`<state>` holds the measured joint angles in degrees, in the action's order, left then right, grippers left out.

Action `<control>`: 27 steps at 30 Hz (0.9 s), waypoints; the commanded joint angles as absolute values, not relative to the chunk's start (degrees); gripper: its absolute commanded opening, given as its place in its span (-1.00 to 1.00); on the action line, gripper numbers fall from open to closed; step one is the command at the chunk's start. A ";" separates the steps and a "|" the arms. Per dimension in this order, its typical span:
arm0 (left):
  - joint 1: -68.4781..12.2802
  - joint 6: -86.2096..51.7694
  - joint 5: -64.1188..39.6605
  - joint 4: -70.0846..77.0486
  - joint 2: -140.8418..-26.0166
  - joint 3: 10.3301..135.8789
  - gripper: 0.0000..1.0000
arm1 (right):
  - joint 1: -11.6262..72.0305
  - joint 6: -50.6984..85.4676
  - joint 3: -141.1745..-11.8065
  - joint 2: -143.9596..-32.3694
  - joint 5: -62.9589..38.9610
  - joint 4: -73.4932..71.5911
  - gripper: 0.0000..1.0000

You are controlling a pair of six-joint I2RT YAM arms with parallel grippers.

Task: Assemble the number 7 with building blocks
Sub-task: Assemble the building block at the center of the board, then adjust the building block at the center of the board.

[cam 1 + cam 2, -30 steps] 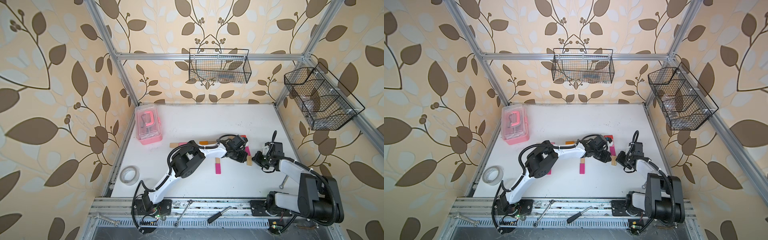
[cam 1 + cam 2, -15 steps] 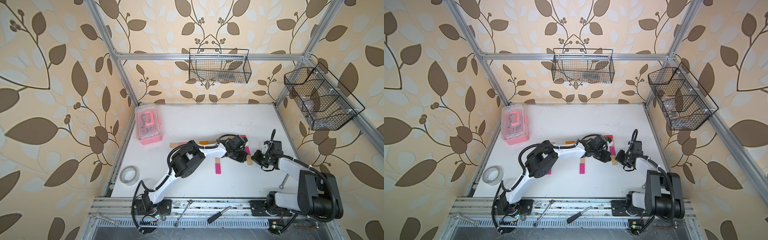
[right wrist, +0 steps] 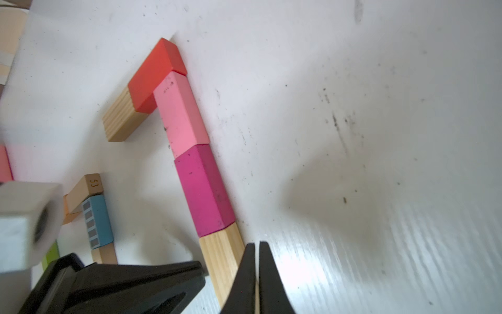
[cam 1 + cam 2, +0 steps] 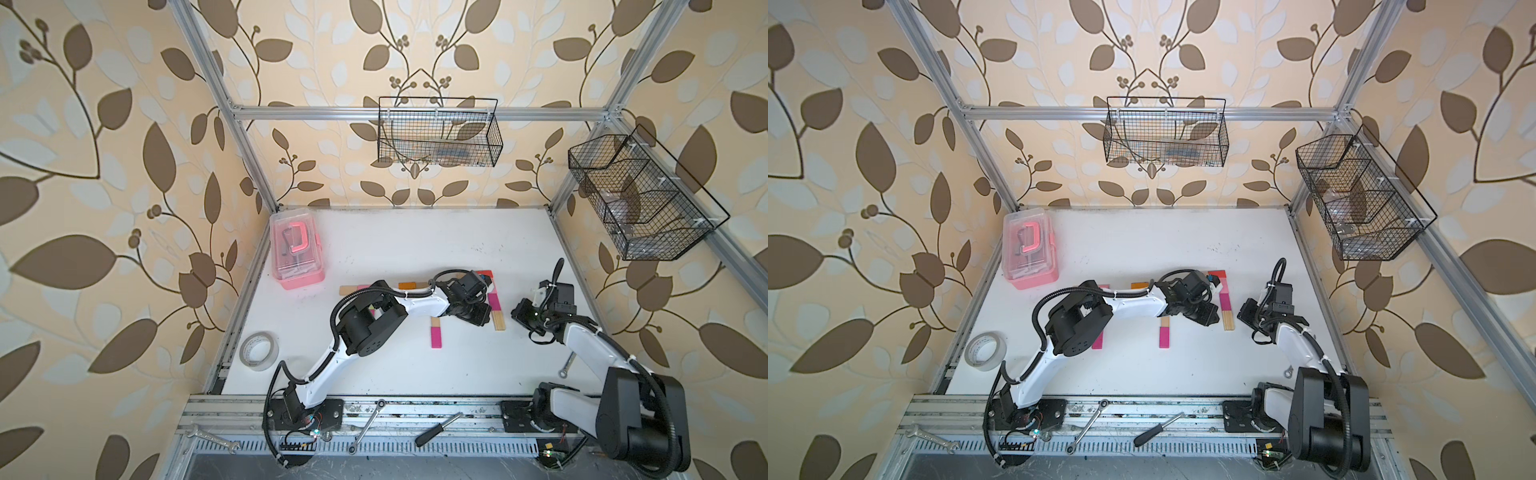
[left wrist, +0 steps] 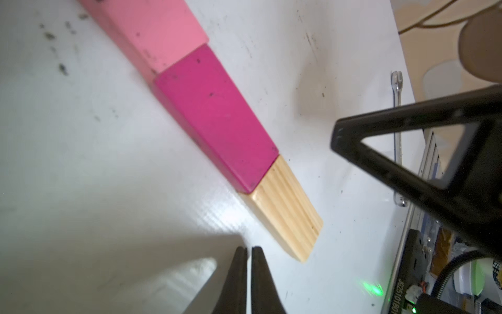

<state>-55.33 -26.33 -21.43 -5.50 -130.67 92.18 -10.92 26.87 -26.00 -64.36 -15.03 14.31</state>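
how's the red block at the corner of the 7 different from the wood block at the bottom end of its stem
The red block is painted, the wood block bare with visible grain. The red block lies crosswise in the top bar; the wood block runs along the stem. The red block touches the pink block, the wood block the magenta block. Both lie flat.
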 commanded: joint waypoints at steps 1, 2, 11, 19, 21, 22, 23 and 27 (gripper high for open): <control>-54.15 -24.75 -19.34 -5.57 -124.33 87.87 -0.82 | -8.61 29.15 -24.22 -60.60 -11.56 19.46 -0.82; -53.99 -24.46 -19.33 -5.54 -123.03 86.88 -0.79 | -7.31 30.46 -24.04 -59.00 -10.17 20.42 -0.82; -53.05 -17.68 -14.49 -10.22 -106.52 77.31 -0.14 | 2.04 37.54 -22.84 -47.38 -1.34 29.41 -0.34; -48.31 -14.45 -5.10 -18.35 -86.22 68.46 0.98 | 5.07 38.94 -20.95 -48.15 -1.62 29.55 -0.34; -46.49 -13.79 -2.99 -19.66 -79.96 65.95 0.98 | 5.53 38.99 -21.01 -49.14 -1.73 29.45 -0.53; -45.51 -13.46 -1.88 -20.39 -77.27 64.82 0.98 | 5.85 39.04 -20.93 -49.58 -1.78 29.23 -0.63; -44.50 -13.13 -0.79 -21.47 -74.95 64.09 0.98 | 6.17 39.04 -20.84 -50.05 -1.78 28.97 -0.70; -42.45 -11.81 3.33 -24.64 -68.47 61.85 0.98 | 6.83 38.78 -20.49 -51.90 -1.93 26.99 -0.77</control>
